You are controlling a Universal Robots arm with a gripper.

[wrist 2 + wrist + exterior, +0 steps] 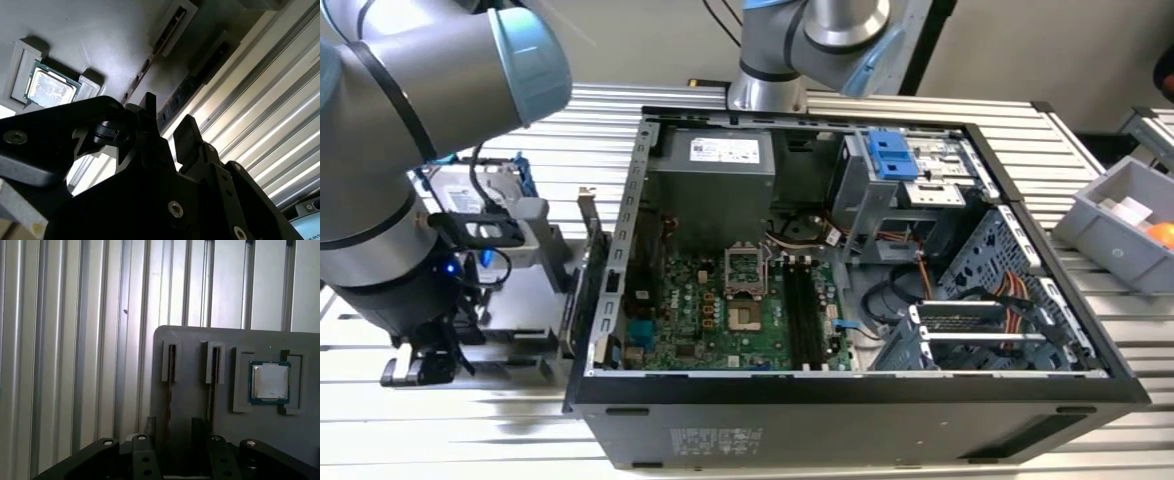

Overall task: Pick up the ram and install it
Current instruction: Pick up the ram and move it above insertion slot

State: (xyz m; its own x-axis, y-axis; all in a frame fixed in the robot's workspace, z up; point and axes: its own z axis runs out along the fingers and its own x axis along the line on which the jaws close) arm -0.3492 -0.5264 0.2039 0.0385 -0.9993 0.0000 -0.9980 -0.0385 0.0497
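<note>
Jaws open, lined up astride the ram [171, 365], which stands on edge in the slot of the grey tray [190, 390] nearest its side edge, away from the CPU [270, 382]. Advised: centre the stick, close squarely on its flat faces, lift straight.

Grey tray [195, 405] — silver chip [270, 382] edged green; ribbed silver table [75, 340]; black pincer [174, 429]; green motherboard [720, 320] — blue bracket [890, 155].

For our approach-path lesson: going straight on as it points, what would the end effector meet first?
Probably the ram standing in the gray tray, lined up with the open end effector; depth unclear.
</note>
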